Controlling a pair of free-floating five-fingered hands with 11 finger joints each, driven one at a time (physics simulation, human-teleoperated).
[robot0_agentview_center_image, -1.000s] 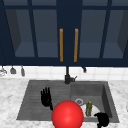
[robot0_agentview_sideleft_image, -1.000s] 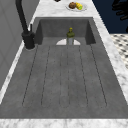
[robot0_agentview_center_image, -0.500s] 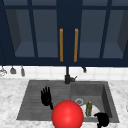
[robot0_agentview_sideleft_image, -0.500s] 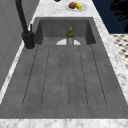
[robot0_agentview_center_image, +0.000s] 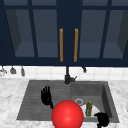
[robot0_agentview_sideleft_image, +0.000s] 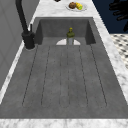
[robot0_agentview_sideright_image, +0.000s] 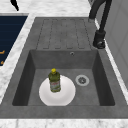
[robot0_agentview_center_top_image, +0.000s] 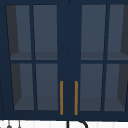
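1. Front view: black left hand (robot0_agentview_center_image: 46, 97) above the ribbed drainboard of the grey stone sink (robot0_agentview_center_image: 32, 105), fingers straight and spread upward, holding nothing.
2. Same view: black right hand (robot0_agentview_center_image: 102, 119) at the front right rim of the basin, fingers curled, nothing visibly gripped; just right of the small green bottle with yellow cap (robot0_agentview_center_image: 89, 108), apart from it.
3. Bottle upright on the round white plate (robot0_agentview_center_image: 95, 110) on the basin floor; right side view confirms, bottle (robot0_agentview_sideright_image: 54, 81) standing on plate (robot0_agentview_sideright_image: 65, 95), toward its left part, metal drain (robot0_agentview_sideright_image: 82, 80) beside the plate.
4. Big red ball (robot0_agentview_center_image: 67, 114) at the front sink edge, between the hands, covering part of the basin in front view.
5. Black tap (robot0_agentview_center_image: 67, 75) behind the sink at the divide between drainboard and basin.
6. Left side view: bottle (robot0_agentview_sideleft_image: 70, 35) in the far basin, plate of fruit (robot0_agentview_sideleft_image: 76, 6) on the marble desk (robot0_agentview_sideleft_image: 121, 72) beyond the sink, dark fingers (robot0_agentview_sideleft_image: 119, 11) at the upper right, which hand cannot tell.
7. Upper view: navy glass-door wall cabinet (robot0_agentview_center_top_image: 67, 37) with two orange handles (robot0_agentview_center_top_image: 61, 97).
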